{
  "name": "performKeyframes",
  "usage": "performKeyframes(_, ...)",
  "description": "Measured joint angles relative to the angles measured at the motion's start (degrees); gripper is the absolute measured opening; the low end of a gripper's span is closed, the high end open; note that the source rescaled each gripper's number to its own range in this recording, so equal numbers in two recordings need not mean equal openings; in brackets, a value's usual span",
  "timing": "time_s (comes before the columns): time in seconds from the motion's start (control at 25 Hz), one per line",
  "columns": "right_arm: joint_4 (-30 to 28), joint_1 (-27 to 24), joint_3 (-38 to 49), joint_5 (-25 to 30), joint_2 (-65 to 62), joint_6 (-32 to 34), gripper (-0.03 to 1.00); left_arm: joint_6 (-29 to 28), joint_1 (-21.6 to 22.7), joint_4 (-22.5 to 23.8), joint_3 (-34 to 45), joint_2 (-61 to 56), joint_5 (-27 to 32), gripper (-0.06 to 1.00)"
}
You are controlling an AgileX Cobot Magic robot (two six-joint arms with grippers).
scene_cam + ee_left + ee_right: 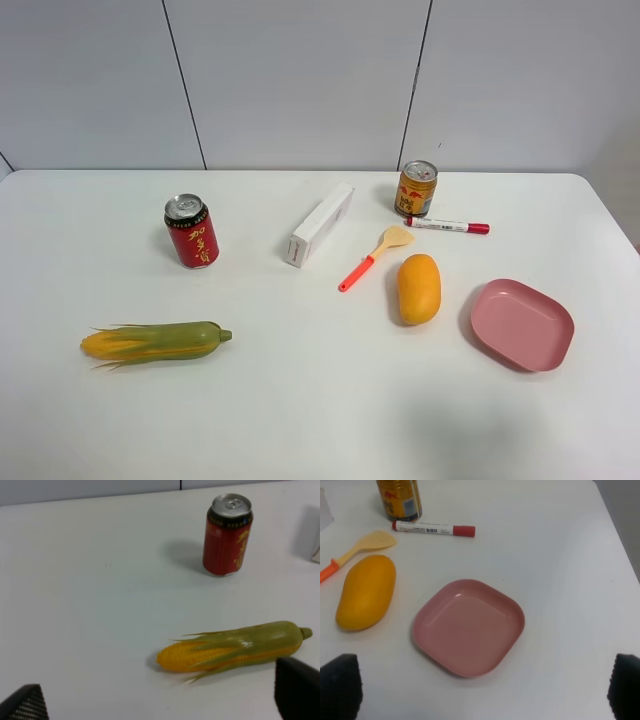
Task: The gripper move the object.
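The red can with gold lettering and a silver top stands upright on the left part of the white table. It also shows in the left wrist view, beyond the corn. My left gripper is open and empty, well short of the can, with only its black fingertips showing. My right gripper is open and empty short of the pink plate, with its black fingertips far apart. Neither arm shows in the exterior high view.
A corn cob lies in front of the red can. A white box, a spatula, a mango, a pink plate, a red marker and a gold-orange can lie to the right.
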Motion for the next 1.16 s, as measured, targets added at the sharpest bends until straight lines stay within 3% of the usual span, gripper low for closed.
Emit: performKeyframes(1.16,0.00,0.00,0.00,0.00,0.00,0.00,1.00,0.00,0.00,0.00,0.00,0.00,0.00,1.00)
